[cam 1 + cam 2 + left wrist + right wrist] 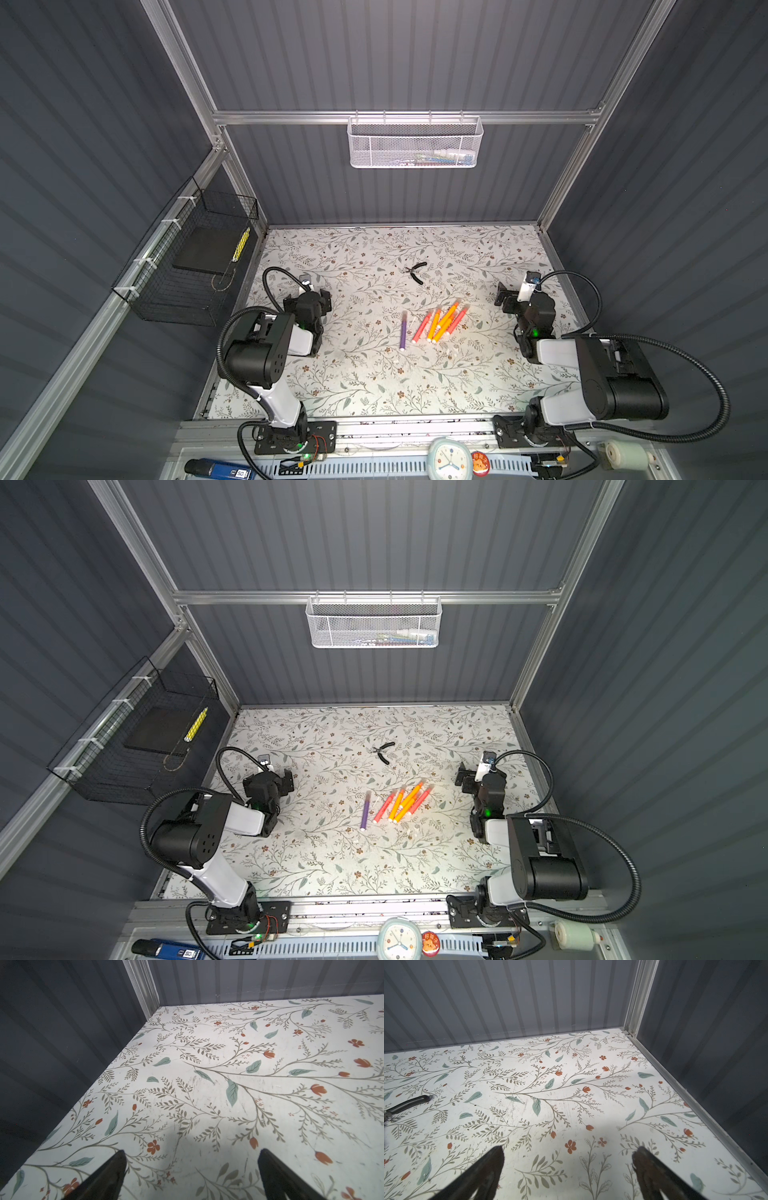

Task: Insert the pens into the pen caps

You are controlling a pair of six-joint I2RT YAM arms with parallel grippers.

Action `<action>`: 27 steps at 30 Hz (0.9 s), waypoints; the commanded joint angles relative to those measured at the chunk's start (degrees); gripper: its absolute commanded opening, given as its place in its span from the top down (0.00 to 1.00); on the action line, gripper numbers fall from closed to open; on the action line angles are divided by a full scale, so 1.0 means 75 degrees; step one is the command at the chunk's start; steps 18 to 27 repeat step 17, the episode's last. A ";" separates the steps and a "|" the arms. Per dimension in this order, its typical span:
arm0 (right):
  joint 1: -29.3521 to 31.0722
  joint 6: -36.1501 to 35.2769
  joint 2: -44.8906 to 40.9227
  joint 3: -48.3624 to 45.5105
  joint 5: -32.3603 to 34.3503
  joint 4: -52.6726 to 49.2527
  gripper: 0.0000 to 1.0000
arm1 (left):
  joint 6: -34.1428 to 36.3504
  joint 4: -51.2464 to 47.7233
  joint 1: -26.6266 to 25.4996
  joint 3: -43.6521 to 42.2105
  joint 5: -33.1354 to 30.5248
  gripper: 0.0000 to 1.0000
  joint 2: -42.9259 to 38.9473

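Both arms sit folded low. The left gripper point(192, 1154) and right gripper point(569, 1150) are spread wide, empty. Tiny bits by the pens point(444, 323) may be pen caps point(452, 352).

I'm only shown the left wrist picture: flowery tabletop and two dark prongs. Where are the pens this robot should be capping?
Observer: The pens lie in the middle of the table. Five orange and pink-red ones are bunched, with a purple pen just left of them in both top views.
Visitor: And the caps?
Observer: Tiny pale pen caps lie loose just on the near side of the bunch, too small to count.
Visitor: Is the other arm holding anything?
Observer: No. The right gripper has its fingers spread wide, with nothing between them.
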 commanded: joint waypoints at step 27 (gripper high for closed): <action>-0.0166 0.0049 -0.0012 0.0198 -0.0460 -0.0120 0.01 | -0.0096 0.0023 0.0043 0.0127 0.0037 0.01 0.0005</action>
